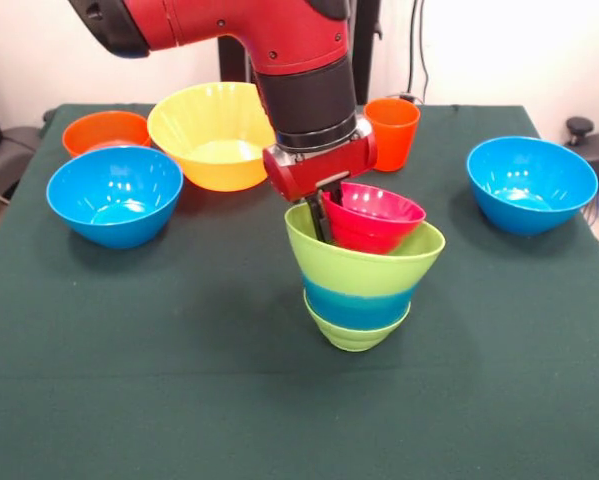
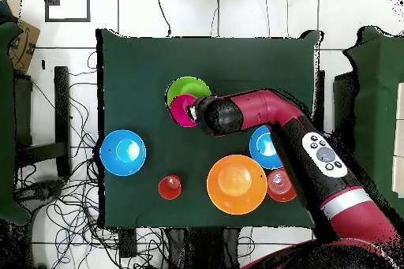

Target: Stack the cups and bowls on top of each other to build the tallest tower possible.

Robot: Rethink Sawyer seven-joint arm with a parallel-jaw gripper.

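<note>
The tower (image 1: 359, 285) stands mid-table: a small green bowl at the bottom, a blue band, and a large lime bowl (image 2: 188, 91) on top. My gripper (image 1: 324, 212) is shut on the left rim of a small red-pink bowl (image 1: 374, 215) and holds it tilted, partly inside the lime bowl's mouth. In the overhead view the red-pink bowl (image 2: 183, 110) lies at the lime bowl's edge by the gripper (image 2: 197, 113). An orange cup (image 1: 392, 132) stands behind the tower. The yellow-green cup is out of view.
A large yellow bowl (image 1: 214, 135), an orange bowl (image 1: 106, 133) and a blue bowl (image 1: 114, 195) sit at the far left. Another blue bowl (image 1: 531, 183) sits at the right. The dark green table (image 1: 179, 400) ends at all sides.
</note>
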